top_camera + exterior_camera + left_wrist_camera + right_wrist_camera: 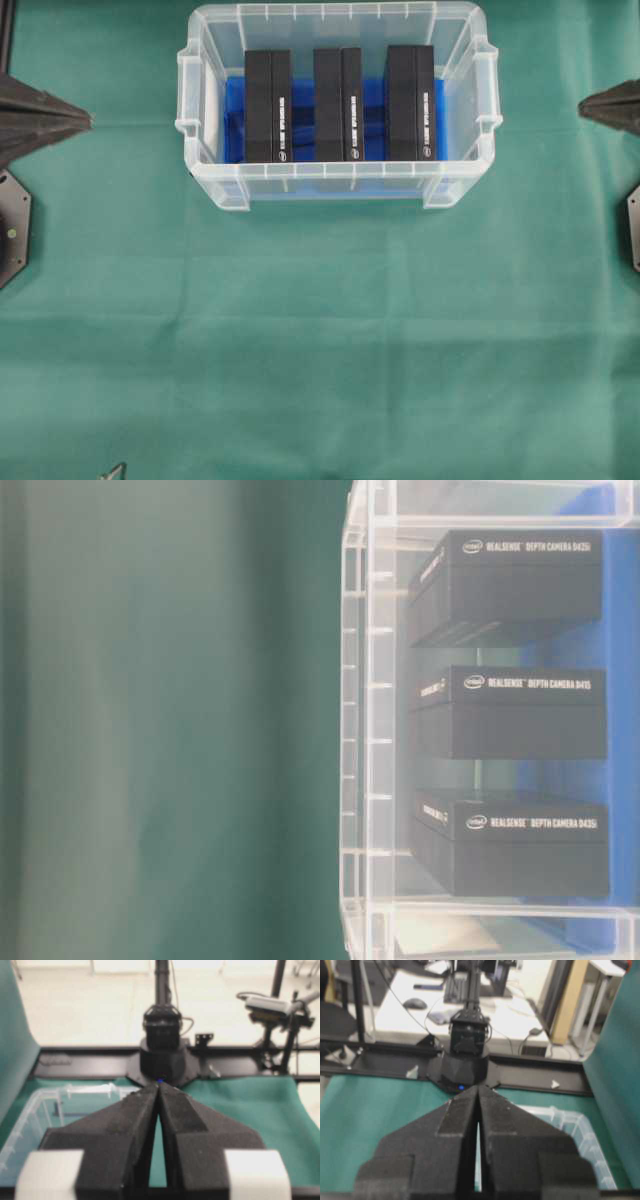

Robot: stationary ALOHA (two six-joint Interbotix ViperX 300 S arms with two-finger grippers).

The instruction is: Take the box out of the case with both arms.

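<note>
The clear case sits at the back middle of the green cloth, with a blue lining on its floor. Three black boxes stand side by side inside it. The table-level view shows the case wall and the boxes' printed sides. My left gripper is shut and empty at the left edge, well clear of the case. At the right edge my right gripper is likewise shut and empty. Both wrist views show closed tips with the case off to one side.
Green cloth covers the table in front of the case. Black arm bases sit at the left and right edges. A small dark object pokes in at the bottom left. Each wrist view faces the opposite arm.
</note>
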